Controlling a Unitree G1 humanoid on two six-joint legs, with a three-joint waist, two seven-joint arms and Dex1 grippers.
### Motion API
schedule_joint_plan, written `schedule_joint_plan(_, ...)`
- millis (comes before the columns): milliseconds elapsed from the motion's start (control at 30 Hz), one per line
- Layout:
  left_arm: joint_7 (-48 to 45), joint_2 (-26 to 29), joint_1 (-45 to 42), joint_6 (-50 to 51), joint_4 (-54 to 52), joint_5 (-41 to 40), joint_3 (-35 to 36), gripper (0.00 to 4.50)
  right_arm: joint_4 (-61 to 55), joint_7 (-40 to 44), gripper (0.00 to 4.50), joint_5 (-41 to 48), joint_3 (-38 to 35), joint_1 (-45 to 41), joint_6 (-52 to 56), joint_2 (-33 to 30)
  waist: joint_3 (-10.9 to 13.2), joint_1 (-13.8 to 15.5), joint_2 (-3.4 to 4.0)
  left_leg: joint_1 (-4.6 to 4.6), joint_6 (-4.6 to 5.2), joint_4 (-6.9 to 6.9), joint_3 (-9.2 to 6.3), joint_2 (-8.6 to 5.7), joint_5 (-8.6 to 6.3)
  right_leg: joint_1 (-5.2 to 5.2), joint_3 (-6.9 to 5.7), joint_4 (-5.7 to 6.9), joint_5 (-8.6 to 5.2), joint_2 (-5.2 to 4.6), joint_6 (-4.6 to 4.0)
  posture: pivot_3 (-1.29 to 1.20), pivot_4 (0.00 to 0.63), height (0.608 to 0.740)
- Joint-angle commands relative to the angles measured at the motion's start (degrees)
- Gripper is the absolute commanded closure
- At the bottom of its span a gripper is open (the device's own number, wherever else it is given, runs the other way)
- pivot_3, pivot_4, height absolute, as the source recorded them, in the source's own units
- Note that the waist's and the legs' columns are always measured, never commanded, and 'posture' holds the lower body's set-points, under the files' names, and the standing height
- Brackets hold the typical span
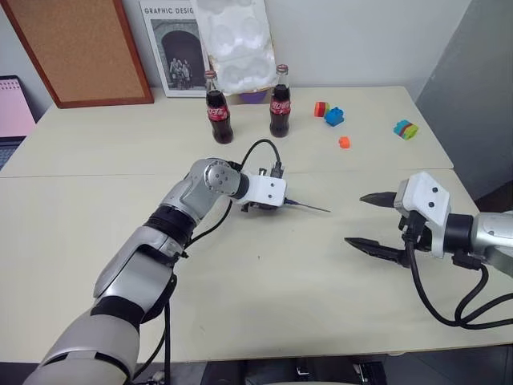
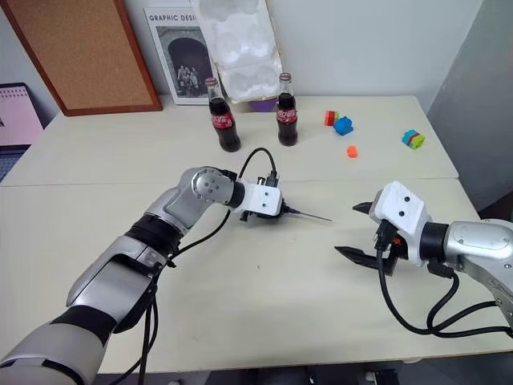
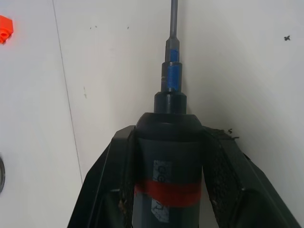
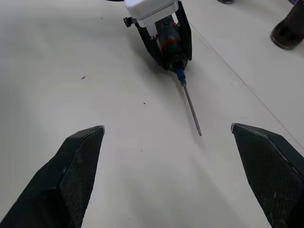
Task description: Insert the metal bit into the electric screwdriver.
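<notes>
My left gripper (image 1: 264,204) is shut on the electric screwdriver (image 3: 168,166), a black pen-shaped body with a red band and a dark blue tip (image 3: 171,76). The metal bit (image 1: 309,206), a thin grey rod, sticks straight out of that blue tip and points right and slightly down over the table (image 1: 264,281). In the right wrist view the bit (image 4: 192,110) reaches toward my right gripper (image 1: 355,219). That gripper stands open and empty, a short way to the right of the bit's free end. Whether the bit's end touches the table is unclear.
Two cola bottles (image 1: 219,108) (image 1: 280,103) stand behind the left arm. Coloured blocks (image 1: 333,115) (image 1: 405,128) and a small orange piece (image 1: 344,142) lie at the back right. A corkboard (image 1: 80,48) and a poster (image 1: 172,44) lean on the wall.
</notes>
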Motion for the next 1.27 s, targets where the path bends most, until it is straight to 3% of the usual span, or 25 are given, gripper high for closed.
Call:
schedule_joint_plan(33,-2.6,0.0,2.0,0.2,1.4,0.3,-0.4,2.17,-0.1,0.2,0.0,-1.1,0.2,-1.0,-1.2,-0.4,0.0,0.0,0.0,0.01,0.0,0.0,0.02,-0.02,0.0,0.0,0.01,0.0,0.0,0.0,0.0,0.0,0.15,0.74)
schedule_joint_plan(367,-4.5,-0.7,4.2,4.4,-3.0,-2.1,2.9,0.02,1.5,1.3,0.0,-2.7,2.2,-2.0,-2.6,-0.1,0.0,0.5,-0.01,0.02,0.01,0.11,-0.05,-0.06,0.0,0.02,-0.08,0.06,0.01,-0.02,0.01,0.0,0.15,0.74)
schedule_joint_plan(633,-3.9,1.7,4.4,19.1,-14.5,-13.9,16.2,0.02,2.9,2.7,0.0,-3.9,0.3,-1.7,-3.5,-1.4,0.0,0.7,-0.03,-0.38,0.0,0.23,-0.13,-0.02,0.0,-0.31,-0.12,0.17,0.02,-0.05,-0.01,0.0,0.15,0.74)
schedule_joint_plan(800,-9.1,11.2,11.1,28.3,-27.3,-19.3,21.6,0.02,2.6,4.0,0.0,-4.9,-2.0,1.6,-4.8,-2.3,0.0,0.4,-0.02,-0.29,-0.01,0.2,-0.17,0.06,0.01,-0.34,-0.1,0.35,0.02,-0.21,-0.02,0.0,0.15,0.74)
schedule_joint_plan(1033,-16.0,29.3,29.8,38.0,-45.5,-27.9,32.3,0.02,3.5,8.6,0.0,-4.3,-9.2,7.7,-7.7,-3.2,0.0,0.6,-0.04,0.05,-0.02,0.18,-0.42,0.07,0.01,-0.31,-0.18,0.88,-0.15,-0.42,-0.19,0.0,0.15,0.74)
schedule_joint_plan(1267,-14.0,33.9,42.5,42.1,-51.1,-32.5,40.9,0.02,6.1,10.9,0.0,-4.1,-10.0,7.3,-9.4,-3.1,0.0,0.9,-0.09,0.22,-0.01,0.3,-0.37,0.0,0.02,-0.14,-0.17,0.9,-0.07,-0.52,-0.13,0.0,0.15,0.74)
